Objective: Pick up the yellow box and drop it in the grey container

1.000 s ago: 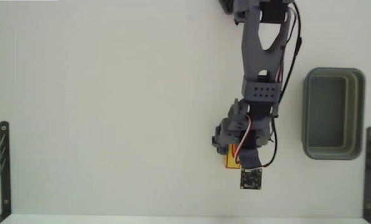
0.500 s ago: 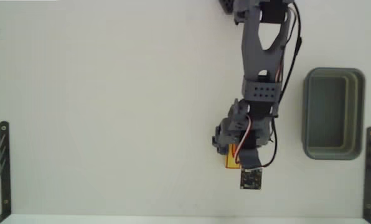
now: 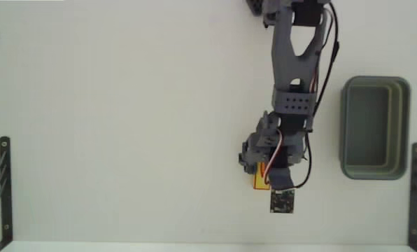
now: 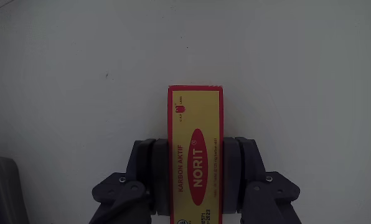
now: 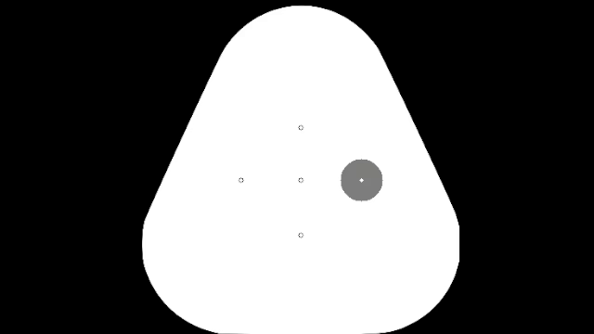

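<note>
white table [image 3: 124,126], black side brackets [image 3: 1,183]

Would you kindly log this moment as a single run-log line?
phase: grasp | pincer: shut on yellow box, fingers on both long sides | box: on table | grey container: empty, right of arm in fixed view

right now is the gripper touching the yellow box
Touching. In the wrist view the gripper has a dark finger pressed flush against each long side of the yellow box, no gap visible.
</note>
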{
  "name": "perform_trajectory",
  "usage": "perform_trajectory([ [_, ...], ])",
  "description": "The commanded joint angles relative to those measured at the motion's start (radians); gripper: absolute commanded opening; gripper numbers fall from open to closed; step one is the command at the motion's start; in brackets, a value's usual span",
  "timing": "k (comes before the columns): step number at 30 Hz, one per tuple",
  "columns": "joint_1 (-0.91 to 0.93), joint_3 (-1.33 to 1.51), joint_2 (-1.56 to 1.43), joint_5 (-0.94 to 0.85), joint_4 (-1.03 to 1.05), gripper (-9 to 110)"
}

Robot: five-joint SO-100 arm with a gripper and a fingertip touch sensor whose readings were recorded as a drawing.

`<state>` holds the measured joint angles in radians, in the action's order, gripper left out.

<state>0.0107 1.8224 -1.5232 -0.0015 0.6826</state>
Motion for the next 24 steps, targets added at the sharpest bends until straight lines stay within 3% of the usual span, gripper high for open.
perform_trajectory([
  [1, 0.011, -0.002, -0.028, 0.002, -0.003, 38],
  [24, 0.011, -0.002, -0.028, 0.002, -0.003, 35],
])
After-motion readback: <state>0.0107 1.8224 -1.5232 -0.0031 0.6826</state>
